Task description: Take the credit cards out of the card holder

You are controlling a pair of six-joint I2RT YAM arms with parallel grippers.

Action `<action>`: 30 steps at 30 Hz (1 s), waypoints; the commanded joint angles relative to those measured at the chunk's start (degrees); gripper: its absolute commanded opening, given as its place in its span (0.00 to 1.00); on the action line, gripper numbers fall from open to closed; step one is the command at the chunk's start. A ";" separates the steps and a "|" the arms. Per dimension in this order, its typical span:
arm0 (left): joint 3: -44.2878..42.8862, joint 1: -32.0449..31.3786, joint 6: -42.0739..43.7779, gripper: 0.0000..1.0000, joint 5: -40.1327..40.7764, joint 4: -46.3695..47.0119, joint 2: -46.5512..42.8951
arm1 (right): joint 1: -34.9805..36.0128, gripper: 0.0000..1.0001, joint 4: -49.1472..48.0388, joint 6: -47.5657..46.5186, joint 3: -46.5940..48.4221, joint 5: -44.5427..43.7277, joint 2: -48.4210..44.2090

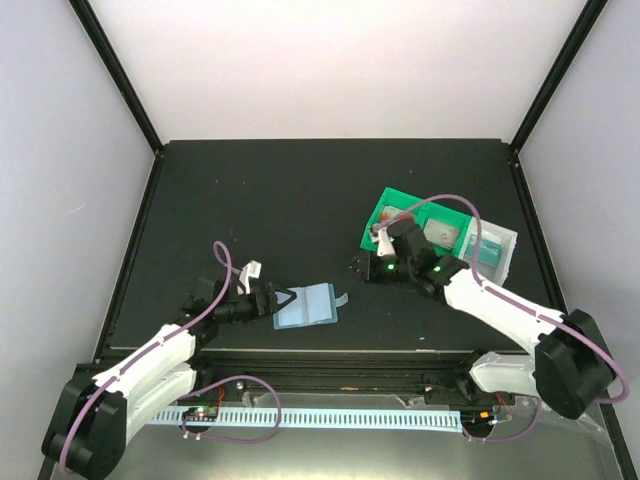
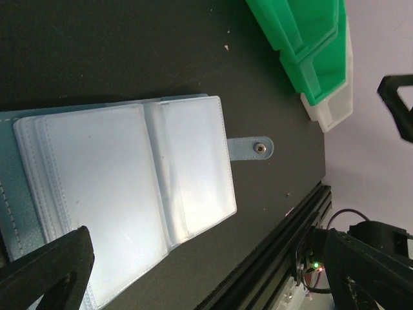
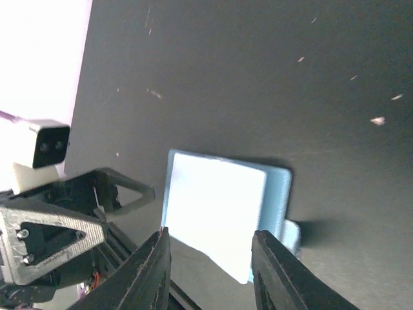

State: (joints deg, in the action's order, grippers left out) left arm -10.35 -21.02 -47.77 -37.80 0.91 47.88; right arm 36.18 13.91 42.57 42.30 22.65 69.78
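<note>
**Mia:** What is closest to us?

**Tom:** The left gripper [image 1: 286,301]. Its two black fingers are spread wide apart and they pinch nothing. One finger sits right at the left edge of the card holder [image 1: 310,304]. I cannot tell if it touches.

**Mia:** Where is the card holder?

**Tom:** It lies flat on the black table [image 1: 250,200], close to the front edge and a bit left of the middle. It is folded open, and its see-through pockets face up. A little blue tab [image 2: 255,148] with a snap sticks out on its right side.

**Mia:** And the other arm?

**Tom:** The right gripper [image 3: 210,239] is farther back and off to the right, well apart from the holder. Its fingers are spread too, with nothing in them.

**Mia:** What is behind it?

**Tom:** A green bin [image 1: 400,205] is just behind it. A clear bin [image 1: 505,245] is right beside the green one, on its right. A teal flat thing [image 1: 488,248] lies in the clear bin. It is too small for me to say if it is a card.
</note>
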 commanded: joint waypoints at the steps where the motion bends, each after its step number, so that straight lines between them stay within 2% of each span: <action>1: -0.28 0.27 -1.03 0.99 -0.98 3.49 0.36 | 5.40 0.37 -7.31 3.64 -1.10 -2.74 4.09; 7: 0.17 0.27 -2.12 0.99 -1.14 5.44 1.92 | 10.76 0.37 -11.05 4.57 0.07 -3.16 11.89; 13: 0.77 0.27 -2.84 0.99 -0.69 6.65 2.30 | 14.25 0.29 -13.02 4.13 1.69 -2.35 18.67; 30: 1.01 0.27 -2.16 0.99 -0.06 8.29 5.72 | 16.90 0.22 -18.57 6.09 -1.41 -0.94 26.21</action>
State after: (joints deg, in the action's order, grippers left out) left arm -9.28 -21.02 -50.17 -37.76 7.01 52.66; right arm 52.53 -1.76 47.55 42.37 21.63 95.42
